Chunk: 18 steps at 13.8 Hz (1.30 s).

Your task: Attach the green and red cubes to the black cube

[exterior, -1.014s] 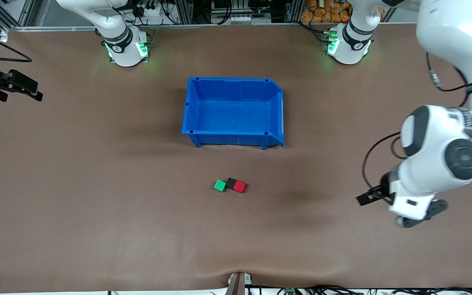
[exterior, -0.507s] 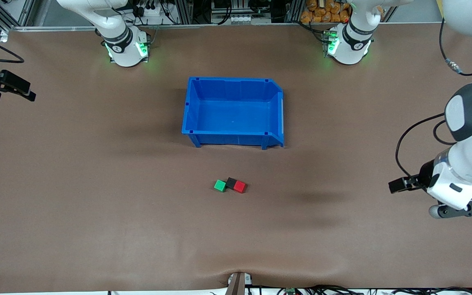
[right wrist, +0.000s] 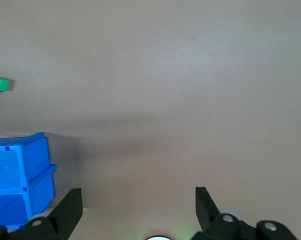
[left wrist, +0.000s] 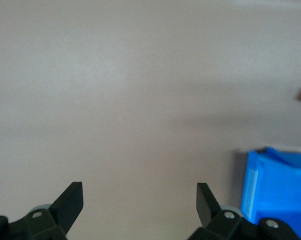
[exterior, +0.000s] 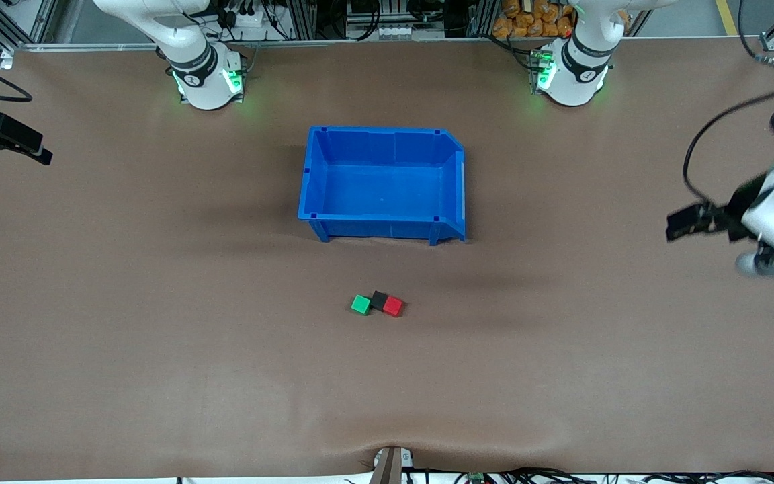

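Green cube [exterior: 360, 304], black cube [exterior: 379, 299], red cube [exterior: 393, 306] — one touching row, nearer the camera than the blue bin [exterior: 454, 202]. My left gripper [left wrist: 139, 197] and right gripper [right wrist: 138, 197] — wide, empty, at the table's ends. Risk: any nudge separates the row.

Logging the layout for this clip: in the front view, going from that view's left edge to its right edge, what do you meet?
right gripper → green cube → black cube → red cube → left gripper. The blue bin spans above all three cubes, so it has no clear slot.
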Each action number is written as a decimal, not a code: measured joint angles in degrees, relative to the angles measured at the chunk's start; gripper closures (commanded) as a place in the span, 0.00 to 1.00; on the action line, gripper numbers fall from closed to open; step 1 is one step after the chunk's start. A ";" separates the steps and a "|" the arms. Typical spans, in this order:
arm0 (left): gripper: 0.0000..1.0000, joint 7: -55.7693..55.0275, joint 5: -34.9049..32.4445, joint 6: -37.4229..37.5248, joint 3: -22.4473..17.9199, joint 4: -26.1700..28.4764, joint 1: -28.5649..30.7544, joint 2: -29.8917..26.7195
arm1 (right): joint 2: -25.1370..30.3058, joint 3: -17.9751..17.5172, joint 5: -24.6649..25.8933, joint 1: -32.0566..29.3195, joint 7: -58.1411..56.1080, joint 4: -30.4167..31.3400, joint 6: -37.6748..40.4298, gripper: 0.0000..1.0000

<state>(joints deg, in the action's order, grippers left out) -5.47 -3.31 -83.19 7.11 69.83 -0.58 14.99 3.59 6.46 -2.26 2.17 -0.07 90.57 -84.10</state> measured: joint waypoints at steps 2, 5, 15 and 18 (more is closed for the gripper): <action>0.00 0.15 0.14 1.65 -0.01 3.59 0.06 -5.64 | 0.00 0.20 0.00 -0.47 0.00 -0.43 0.00 0.00; 0.00 0.76 0.18 2.23 -0.16 10.63 0.15 -14.03 | 0.00 0.44 0.03 -1.75 -0.05 -1.06 0.07 0.00; 0.00 2.04 2.89 -1.57 -4.86 17.16 0.16 -20.46 | 0.00 -0.57 -0.04 -1.77 -0.04 -1.88 0.06 0.00; 0.00 1.98 2.81 -1.89 -4.88 17.62 0.18 -20.25 | 0.01 -0.64 -0.04 -1.74 -0.04 -2.88 0.08 0.00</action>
<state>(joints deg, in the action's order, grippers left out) -3.49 -0.50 -85.08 2.23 87.45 -0.41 -5.26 3.59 5.82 -2.30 0.43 -0.11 87.70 -84.03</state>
